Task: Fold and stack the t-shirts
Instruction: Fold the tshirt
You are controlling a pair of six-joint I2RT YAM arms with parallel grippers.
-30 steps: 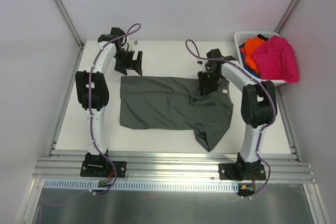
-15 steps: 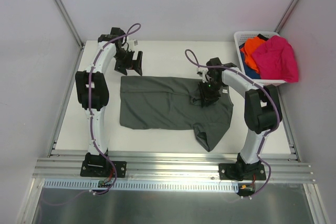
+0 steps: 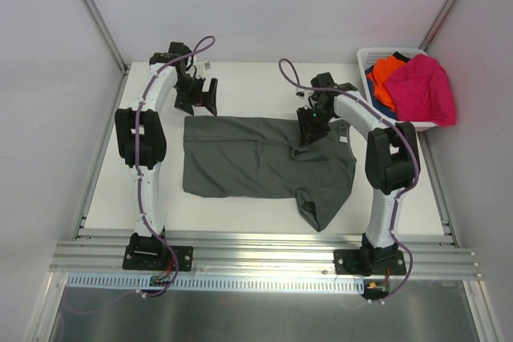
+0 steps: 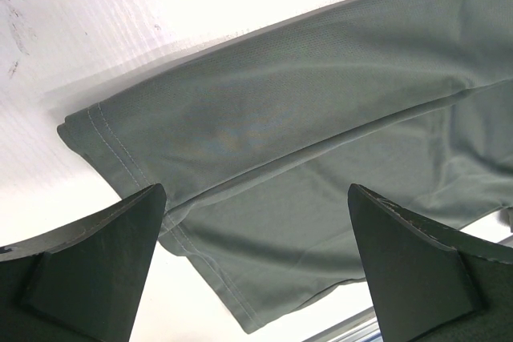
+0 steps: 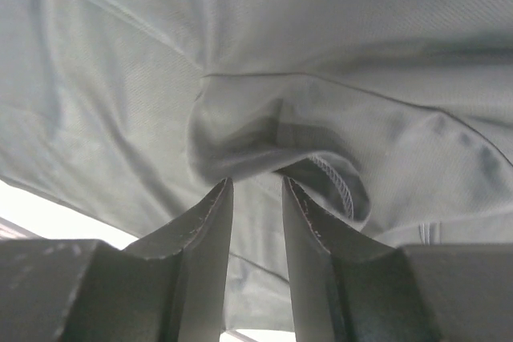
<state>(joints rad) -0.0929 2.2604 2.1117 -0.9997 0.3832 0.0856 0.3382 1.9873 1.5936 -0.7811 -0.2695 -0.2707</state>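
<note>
Top external view, we start at the left: the left gripper [image 3: 200,106] hangs over the far side of the table [image 3: 248,78] with its jaws spread wide, released, just beyond the far left corner of the dark grey-green t-shirt [image 3: 240,162]. That shirt lies spread across the middle of the table, with one sleeve trailing toward the near edge. Further right, the right gripper [image 3: 309,135] is over the shirt's far right part. In the right wrist view we see its fingers [image 5: 210,222] drawn narrow, empty above a puckered fold of the cloth. At the far right, the white basket [image 3: 370,57] holds an orange t-shirt [image 3: 386,71], a blue t-shirt [image 3: 383,106] and a magenta-pink t-shirt [image 3: 425,90] that drapes over its rim.
</note>
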